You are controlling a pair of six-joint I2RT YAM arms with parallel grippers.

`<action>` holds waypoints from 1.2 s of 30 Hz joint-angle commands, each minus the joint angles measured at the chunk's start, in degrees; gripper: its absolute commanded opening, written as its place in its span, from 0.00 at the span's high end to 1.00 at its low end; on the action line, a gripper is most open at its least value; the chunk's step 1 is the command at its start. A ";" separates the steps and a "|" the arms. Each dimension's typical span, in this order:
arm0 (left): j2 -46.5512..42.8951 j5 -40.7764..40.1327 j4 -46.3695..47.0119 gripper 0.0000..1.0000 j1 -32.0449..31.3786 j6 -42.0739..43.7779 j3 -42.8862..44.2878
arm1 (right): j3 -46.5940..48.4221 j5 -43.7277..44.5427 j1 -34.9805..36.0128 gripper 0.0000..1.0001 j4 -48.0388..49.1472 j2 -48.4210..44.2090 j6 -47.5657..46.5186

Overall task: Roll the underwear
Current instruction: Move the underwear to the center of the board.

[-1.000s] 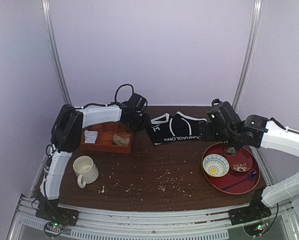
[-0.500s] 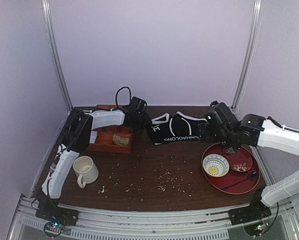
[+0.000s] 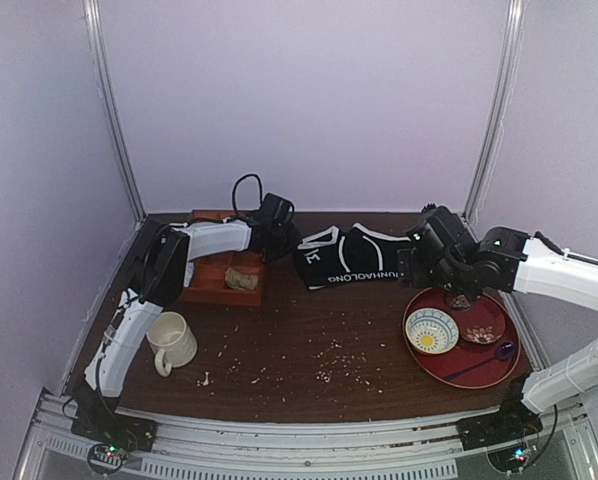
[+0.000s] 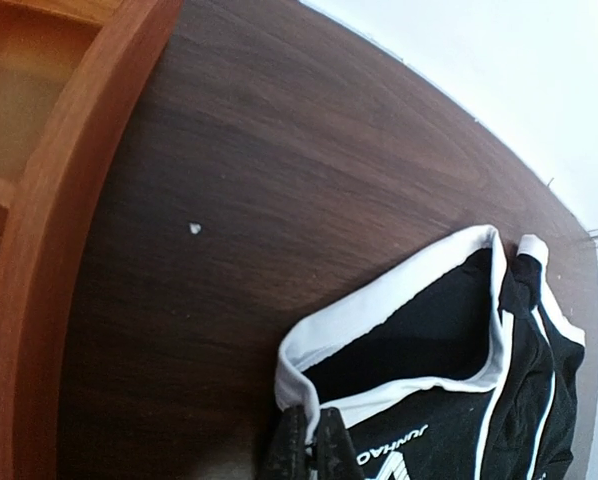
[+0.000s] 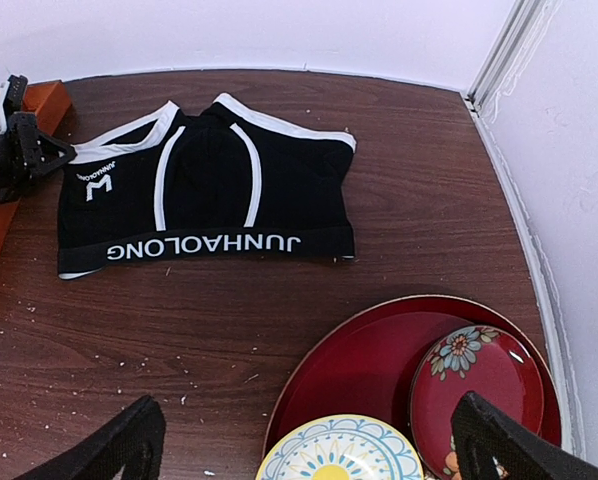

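While crumbs are scattered over the near part of the dark wooden surface (image 3: 309, 350), a cream mug (image 3: 169, 340) is seen at the near left and a red tray (image 3: 499, 365) holding a patterned bowl (image 3: 431, 330) at the near right. Farther back, the underwear (image 5: 204, 195) is laid flat near the rear edge, its lettered waistband turned toward the arms. Beside it, at the left, stands a wooden compartment box (image 3: 219, 272).

The left gripper (image 4: 312, 455) is seen with its fingers pressed together on the white-edged corner of the underwear at its left end. The right gripper (image 5: 304, 440) hangs above the tray edge with its fingers spread wide, holding nothing.

The fabric is judged light, soft and limp, likely to sag and bunch when lifted. A hold at an end, across the hemmed edging or the thicker waistband, should be firmest for rolling.
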 commanded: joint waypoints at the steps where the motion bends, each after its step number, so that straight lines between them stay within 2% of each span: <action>1: -4.32 -1.54 -2.15 1.00 0.69 -0.06 -3.95 | 0.60 -0.10 0.54 0.01 -0.59 -0.05 0.31; 11: -18.11 -3.20 -5.33 1.00 -3.54 -3.00 -19.52 | -1.04 -5.10 2.62 0.04 0.70 -1.72 -6.29; 18: -24.69 -4.88 -8.42 1.00 -8.62 -5.19 -25.58 | -3.82 -8.75 4.86 0.06 3.10 -5.83 -9.05; 24: -31.14 -6.99 -9.78 1.00 -11.48 -10.73 -34.73 | -7.67 -15.44 7.09 0.14 8.19 -7.28 -16.68; 34: -36.32 -8.47 -10.87 1.00 -12.21 -14.21 -43.22 | -2.71 -17.47 11.48 0.21 13.64 10.41 -27.20; 36: -36.42 -8.38 -10.79 1.00 -12.24 -14.60 -43.77 | -0.76 -17.51 12.26 0.26 14.92 14.95 -29.35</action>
